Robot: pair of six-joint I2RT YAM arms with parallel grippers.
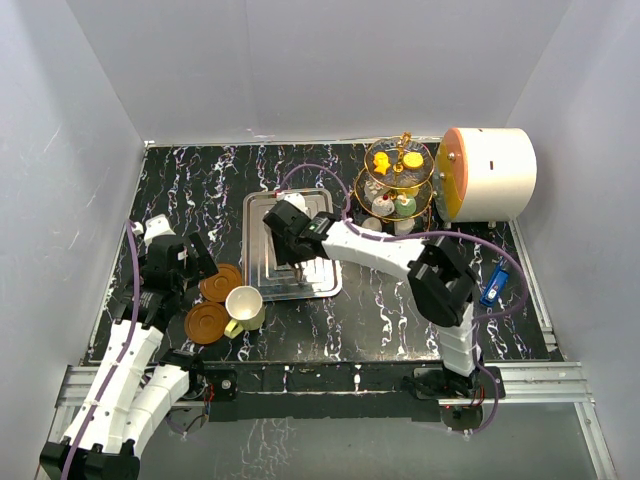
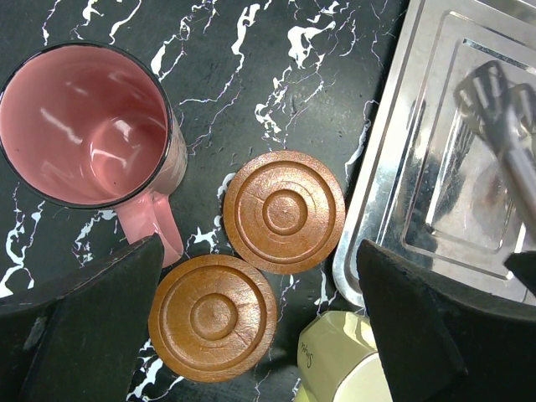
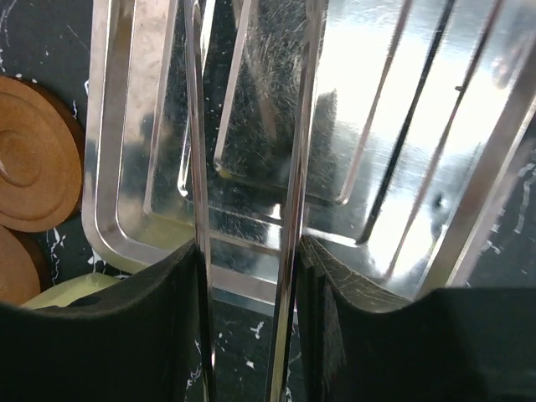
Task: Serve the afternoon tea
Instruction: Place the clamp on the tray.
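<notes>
The left fingers point(image 2: 84, 335) stand wide open and hold nothing. They hang above the two brown saucers point(image 2: 285, 211), which lie flat on the black marbled tabletop point(image 2: 234, 75) side by side, their rims touching or almost so. The maroon cup point(image 2: 84, 126) stands upright just beside the saucers, pink inside, its handle turned toward the nearer saucer. The cream cup point(image 1: 244, 303) is on the other side, just beside the nearer saucer and close to the near left corner of the steel tray point(image 1: 260, 272). The right fingers point(image 3: 109, 335) are closed on a pair of metal tongs point(image 3: 295, 167). Both thin arms of the tongs run between them, and the tips are over the tray; I cannot tell if they touch it. The two-tier stand point(image 1: 398, 185) with its gold frame is at the far right of the tabletop, well apart from the cups, beside a big white cylinder point(image 1: 495, 172) with an orange end. Small cakes point(image 1: 411, 159) sit on it — yellow and orange ones on the top tier, white and green ones on the tier below.
</notes>
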